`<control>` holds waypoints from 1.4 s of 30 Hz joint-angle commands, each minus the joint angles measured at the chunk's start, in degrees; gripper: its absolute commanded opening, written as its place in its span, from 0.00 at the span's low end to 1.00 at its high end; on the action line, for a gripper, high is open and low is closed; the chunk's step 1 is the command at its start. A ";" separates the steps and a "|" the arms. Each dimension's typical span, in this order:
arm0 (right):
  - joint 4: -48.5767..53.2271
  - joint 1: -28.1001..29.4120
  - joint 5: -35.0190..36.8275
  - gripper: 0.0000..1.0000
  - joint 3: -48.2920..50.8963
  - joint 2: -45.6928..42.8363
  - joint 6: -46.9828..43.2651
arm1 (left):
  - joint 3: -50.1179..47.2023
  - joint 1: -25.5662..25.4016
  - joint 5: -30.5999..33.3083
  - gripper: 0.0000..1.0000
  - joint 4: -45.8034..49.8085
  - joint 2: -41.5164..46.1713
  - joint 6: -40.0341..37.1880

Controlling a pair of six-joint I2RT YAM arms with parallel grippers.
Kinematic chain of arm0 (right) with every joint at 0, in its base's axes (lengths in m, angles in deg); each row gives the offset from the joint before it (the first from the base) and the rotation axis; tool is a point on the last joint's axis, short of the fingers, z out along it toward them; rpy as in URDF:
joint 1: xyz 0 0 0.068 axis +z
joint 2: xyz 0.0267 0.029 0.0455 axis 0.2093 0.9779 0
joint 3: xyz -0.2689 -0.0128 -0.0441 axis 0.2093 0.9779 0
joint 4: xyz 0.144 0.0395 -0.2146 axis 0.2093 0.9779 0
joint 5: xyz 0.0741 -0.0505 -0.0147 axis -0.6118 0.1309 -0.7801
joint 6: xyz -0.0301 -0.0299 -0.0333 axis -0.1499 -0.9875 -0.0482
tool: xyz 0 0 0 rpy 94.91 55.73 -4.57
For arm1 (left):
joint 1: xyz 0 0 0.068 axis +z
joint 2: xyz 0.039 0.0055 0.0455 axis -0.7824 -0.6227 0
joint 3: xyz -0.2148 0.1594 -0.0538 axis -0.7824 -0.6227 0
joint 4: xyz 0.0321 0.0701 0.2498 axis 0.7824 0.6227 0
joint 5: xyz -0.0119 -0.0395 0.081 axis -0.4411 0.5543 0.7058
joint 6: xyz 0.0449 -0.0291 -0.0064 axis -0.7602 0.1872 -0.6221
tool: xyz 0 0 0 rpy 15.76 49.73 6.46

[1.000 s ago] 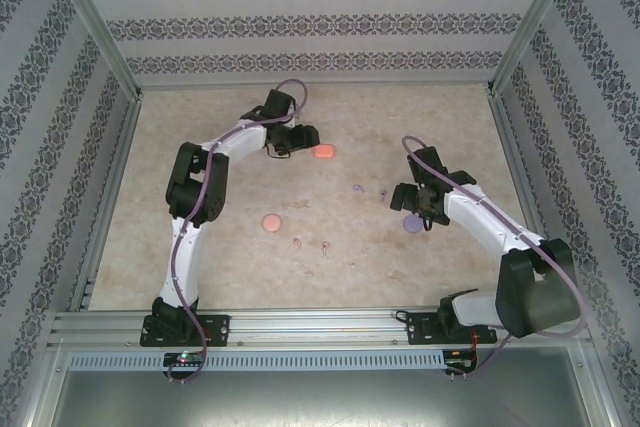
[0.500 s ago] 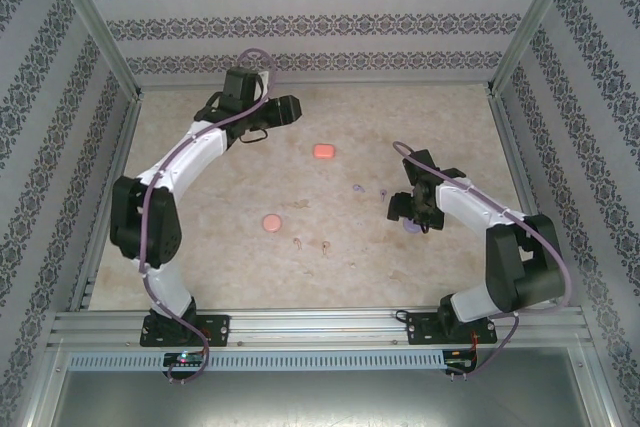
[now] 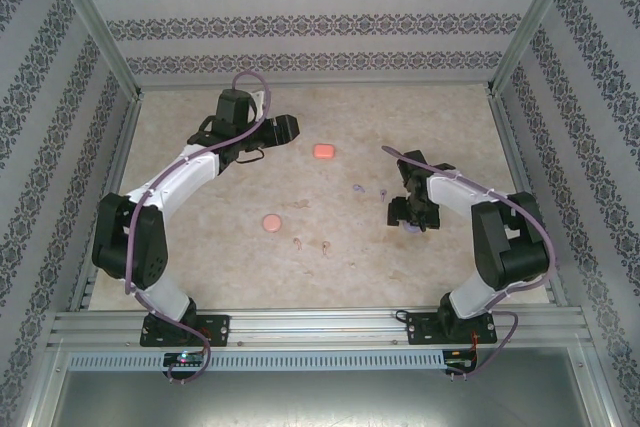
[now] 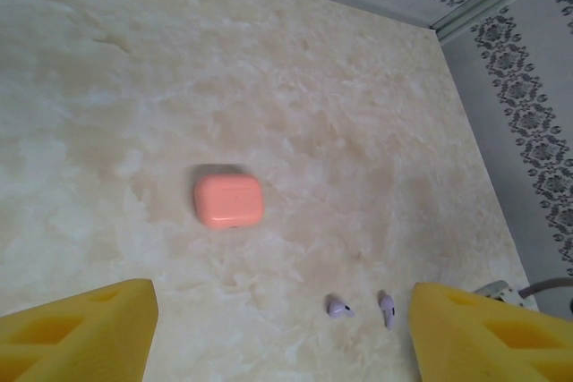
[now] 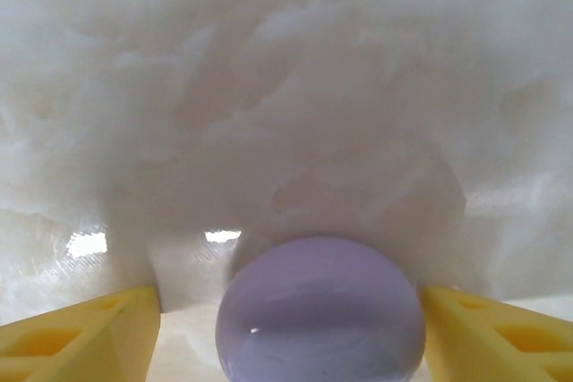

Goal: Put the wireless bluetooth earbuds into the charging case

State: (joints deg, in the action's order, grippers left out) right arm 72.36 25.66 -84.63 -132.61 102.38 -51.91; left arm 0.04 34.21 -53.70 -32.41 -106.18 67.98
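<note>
Right wrist: right gripper (image 5: 291, 339) spread wide, straddling purple case (image 5: 320, 312), centred, not yet pinched | left wrist: left gripper (image 4: 285, 337) apart, empty | purple buds (image 4: 338, 308) on table (image 4: 376, 114) just ahead, toward its right finger | coral case (image 4: 228, 200) farther, slightly left.

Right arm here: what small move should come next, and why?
Probably close the right gripper on the purple case. In the wrist view its fingers stand open on either side of the case, low over the table, so the case already sits between them and a squeeze looks enough to take hold of it.
</note>
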 commanded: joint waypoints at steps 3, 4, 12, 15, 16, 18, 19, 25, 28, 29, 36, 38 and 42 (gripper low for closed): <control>2.06 -0.95 -0.25 0.72 -2.31 2.83 -3.40 | -0.46 -0.52 -3.29 0.75 -3.66 2.24 -0.10; 2.19 -0.99 -0.29 0.71 -2.51 3.09 -3.50 | -0.65 -0.56 -3.83 0.75 -3.86 2.26 -0.20; 2.50 -1.36 -0.24 0.56 -2.77 3.50 -3.41 | -1.54 -0.61 -7.80 0.78 -5.17 2.65 -2.45; 2.72 -1.42 -1.38 0.49 -2.87 2.98 -3.39 | -1.55 -0.61 -8.73 0.78 -4.38 3.03 -3.78; 2.72 -1.38 -2.05 0.47 -2.81 2.77 -3.33 | -1.39 -0.58 -8.63 0.78 -3.85 3.02 -4.28; 2.43 -1.29 -3.73 0.45 -2.54 2.14 -2.78 | -1.84 -0.57 -6.91 0.78 -3.61 3.24 -3.90; 2.25 -1.22 -4.62 0.44 -2.30 1.62 -2.36 | -2.39 -0.56 -6.18 0.78 -4.06 3.22 -3.45; -1.54 0.14 -10.11 0.38 0.82 -5.40 4.96 | -8.51 -0.57 -0.20 0.78 -11.18 3.53 3.48; -4.70 1.20 -12.82 0.38 2.17 -9.71 11.05 | -11.86 -0.71 -0.07 0.78 -15.94 3.22 6.56; -6.01 1.52 -13.60 0.39 2.31 -10.94 13.45 | -12.80 -0.74 -1.24 0.78 -18.18 2.82 7.35; -14.73 5.05 -13.82 0.39 -3.37 -12.41 30.24 | -18.52 -3.65 -3.18 0.76 -31.60 1.66 8.19; -16.93 6.23 -12.72 0.39 -6.45 -11.08 34.47 | -20.11 -4.62 -3.57 0.76 -35.62 1.54 7.74; -19.98 8.39 -11.27 0.39 -13.02 -6.85 40.68 | -23.17 -6.68 -3.98 0.75 -42.76 1.47 6.37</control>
State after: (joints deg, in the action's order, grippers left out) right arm 57.26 32.77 -97.40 -141.48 93.24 -19.65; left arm -21.60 28.87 -56.52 -64.78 -104.19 75.07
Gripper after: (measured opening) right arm 0.471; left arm 0.754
